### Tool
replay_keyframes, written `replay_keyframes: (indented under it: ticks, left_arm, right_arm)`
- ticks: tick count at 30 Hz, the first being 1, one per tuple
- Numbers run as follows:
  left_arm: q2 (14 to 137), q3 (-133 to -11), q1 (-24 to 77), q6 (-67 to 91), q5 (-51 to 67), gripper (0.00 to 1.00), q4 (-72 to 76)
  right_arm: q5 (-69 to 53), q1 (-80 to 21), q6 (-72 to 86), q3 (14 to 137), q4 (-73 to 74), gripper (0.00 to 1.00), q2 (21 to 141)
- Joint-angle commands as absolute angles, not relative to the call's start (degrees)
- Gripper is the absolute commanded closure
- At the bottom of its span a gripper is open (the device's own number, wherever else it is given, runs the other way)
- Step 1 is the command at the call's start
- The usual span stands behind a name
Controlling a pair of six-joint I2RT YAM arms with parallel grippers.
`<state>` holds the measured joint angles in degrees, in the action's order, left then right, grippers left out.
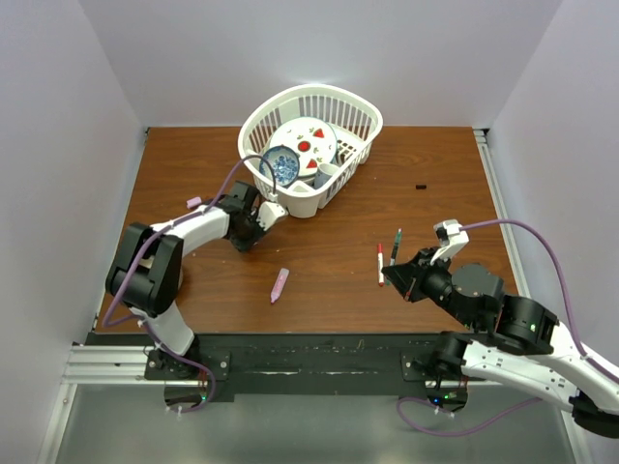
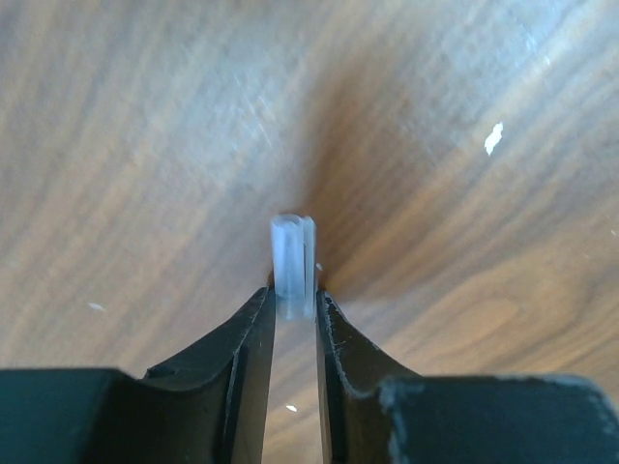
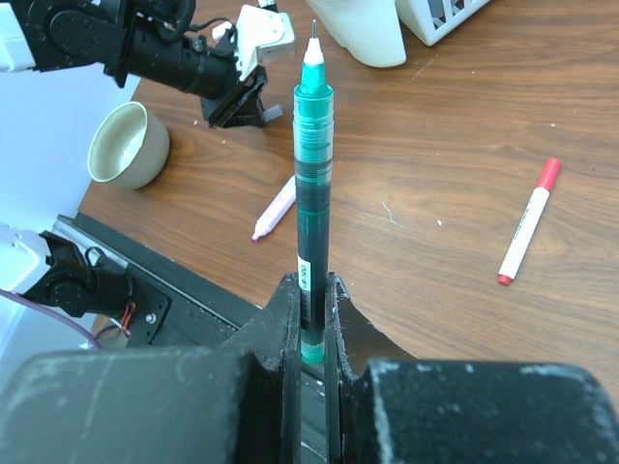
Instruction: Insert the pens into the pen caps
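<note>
My right gripper (image 3: 309,280) is shut on the lower end of a dark pen with a green translucent barrel (image 3: 311,174), its fine tip pointing away from the jaws. In the top view this gripper (image 1: 397,275) holds the pen (image 1: 397,244) right of the table's middle. My left gripper (image 2: 295,290) is closing on a small pale translucent cap (image 2: 293,261), close above the wood. In the top view it sits (image 1: 248,232) beside the basket. A white pen with red ends (image 1: 380,264) and a pink marker (image 1: 280,284) lie on the table. A pink cap (image 1: 193,202) lies at the left and a black cap (image 1: 421,186) at the right.
A white basket (image 1: 358,116) holding a plate and small items stands at the back centre. A beige bowl (image 3: 128,145) stands near the left arm's base. The black rail (image 1: 309,353) runs along the near edge. Walls close in the left, right and back.
</note>
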<state>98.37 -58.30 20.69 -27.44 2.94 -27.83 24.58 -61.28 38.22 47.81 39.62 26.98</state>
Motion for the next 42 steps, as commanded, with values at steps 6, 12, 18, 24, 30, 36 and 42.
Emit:
replay_keyframes:
  ticks: [6, 12, 18, 24, 30, 36, 42]
  left_arm:
    - [93.43, -54.67, 20.39, -22.06, 1.23, 0.66, -26.28]
    - [93.87, -55.81, 20.39, -21.80, 1.76, 0.60, -24.08]
    - [96.76, -58.53, 20.48, -21.53, 3.08, 0.58, -24.17]
    - [99.49, -60.81, 20.48, -21.88, 3.25, 0.59, -25.13]
    - [100.28, -61.96, 20.65, -21.71, 4.48, 0.60, -25.93]
    - [100.64, -60.47, 20.74, -20.66, 4.13, 0.69, -26.89]
    - [99.23, -56.34, 21.71, -18.55, 5.10, 0.72, -24.70]
  right_arm:
    - [24.35, -61.35, 39.73, 48.43, 38.58, 1.00, 26.63]
    - [24.61, -61.35, 40.25, 48.34, 39.11, 1.00, 25.75]
    - [24.78, -61.35, 40.61, 48.25, 39.02, 1.00, 25.84]
    - [25.40, -61.35, 40.25, 48.87, 39.29, 1.00, 26.19]
    - [25.23, -61.35, 40.52, 48.34, 38.67, 1.00, 26.63]
    - [25.14, -61.35, 40.17, 49.30, 38.85, 1.00, 27.25]
    - [24.44, -61.35, 40.17, 49.48, 38.76, 1.00, 27.16]
